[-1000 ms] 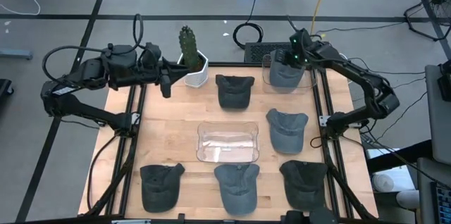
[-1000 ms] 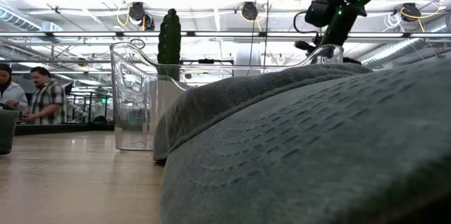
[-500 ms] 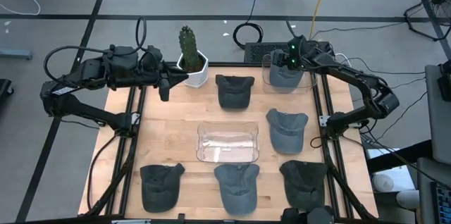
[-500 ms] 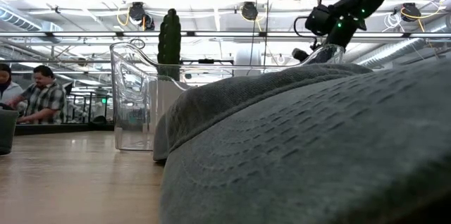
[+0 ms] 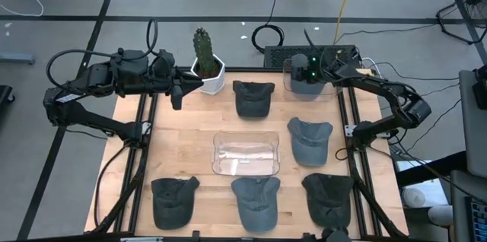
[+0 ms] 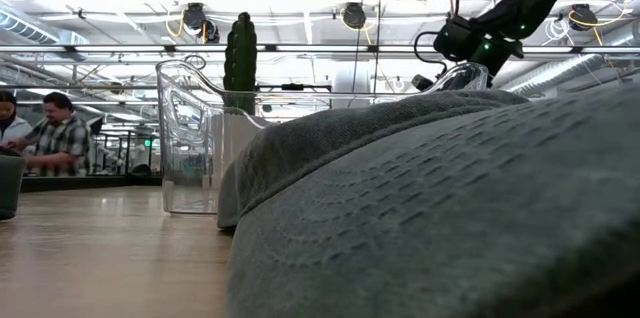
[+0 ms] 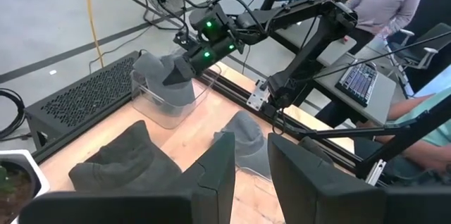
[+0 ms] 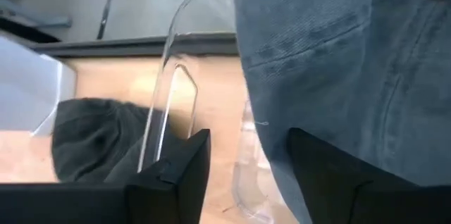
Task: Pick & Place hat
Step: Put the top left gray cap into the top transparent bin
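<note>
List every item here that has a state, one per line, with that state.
Right gripper: open, over the far-right bin.
Left gripper: waiting near the cactus pot.
Far-right clear bin: holds one grey hat.
Centre clear bin: no hat in it.
Hat in the bin: lying inside, not gripped.
Five other hats: flat on the table.

Bright overhead light, blurred foreground hat (image 6: 450, 218)
</note>
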You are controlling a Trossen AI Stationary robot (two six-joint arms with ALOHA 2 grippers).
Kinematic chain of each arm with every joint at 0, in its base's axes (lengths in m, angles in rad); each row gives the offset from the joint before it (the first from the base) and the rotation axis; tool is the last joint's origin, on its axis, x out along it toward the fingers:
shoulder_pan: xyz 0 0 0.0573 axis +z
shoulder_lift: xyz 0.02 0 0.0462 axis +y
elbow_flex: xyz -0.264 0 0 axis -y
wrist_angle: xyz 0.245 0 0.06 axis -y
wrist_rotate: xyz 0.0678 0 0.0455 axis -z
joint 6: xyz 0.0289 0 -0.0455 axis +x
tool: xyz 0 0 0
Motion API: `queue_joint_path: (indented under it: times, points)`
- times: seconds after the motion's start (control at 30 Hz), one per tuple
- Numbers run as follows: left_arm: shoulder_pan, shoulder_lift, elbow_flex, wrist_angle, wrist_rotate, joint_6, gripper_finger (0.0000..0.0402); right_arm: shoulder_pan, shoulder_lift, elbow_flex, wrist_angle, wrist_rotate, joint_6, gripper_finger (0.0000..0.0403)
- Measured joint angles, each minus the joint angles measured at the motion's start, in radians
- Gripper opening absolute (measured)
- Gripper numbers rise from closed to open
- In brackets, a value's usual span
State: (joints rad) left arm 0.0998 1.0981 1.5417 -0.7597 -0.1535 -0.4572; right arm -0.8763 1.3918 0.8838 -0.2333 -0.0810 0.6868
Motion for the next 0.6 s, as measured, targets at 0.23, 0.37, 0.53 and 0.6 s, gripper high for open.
queue_joint_path:
  times: [0.23, 0.37, 0.53, 0.6]
  points:
    - [0.0, 0.0, 0.0, 0.0, -0.002, 0.0, 0.0093, 0.008, 0.0, -0.006, -0.004, -0.026, -0.072, 0.0136]
    - [0.0, 0.0, 0.0, 0.0, -0.004, 0.0, 0.0093, 0.008, 0.0, -0.006, -0.019, -0.003, -0.104, 0.0125]
    - [0.0, 0.0, 0.0, 0.0, -0.005, 0.0, 0.0093, 0.007, 0.0, -0.006, -0.05, -0.03, -0.211, 0.0089]
    - [0.0, 0.0, 0.0, 0.0, -0.005, 0.0, 0.0093, 0.007, -0.003, -0.006, -0.06, -0.064, -0.247, 0.006]
